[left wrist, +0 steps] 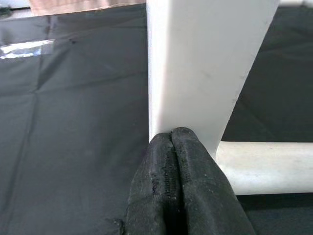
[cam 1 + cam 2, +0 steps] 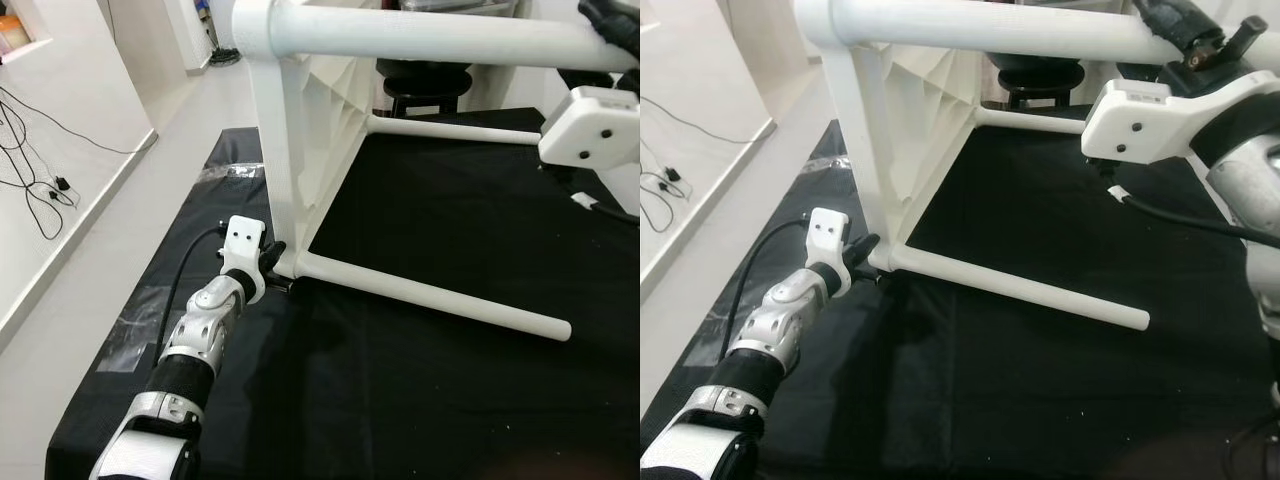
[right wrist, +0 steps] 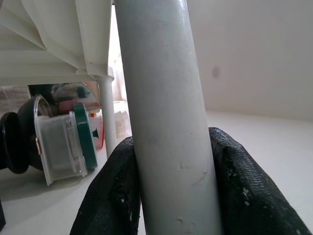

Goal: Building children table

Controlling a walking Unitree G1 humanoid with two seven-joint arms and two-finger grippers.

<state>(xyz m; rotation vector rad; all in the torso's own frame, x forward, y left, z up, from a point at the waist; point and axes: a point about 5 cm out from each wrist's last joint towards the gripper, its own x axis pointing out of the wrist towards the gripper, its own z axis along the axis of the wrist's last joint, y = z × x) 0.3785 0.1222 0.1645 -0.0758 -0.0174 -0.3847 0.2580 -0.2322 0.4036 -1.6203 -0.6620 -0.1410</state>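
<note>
A white children's table lies on its side on a black mat, ribbed underside facing right. Its lower leg rests along the mat, and a far leg runs behind. The upper leg stretches across the top of the view. My left gripper is shut with nothing in it, its tips pressed against the table's bottom corner where the lower leg joins. My right gripper is up high, shut on the upper leg, with one black finger on each side.
The mat covers a raised table top ahead, with pale bare floor to its left. Black cables trail by the left wall. A black stool stands behind the table. A clear container with a green lid lies beyond the leg.
</note>
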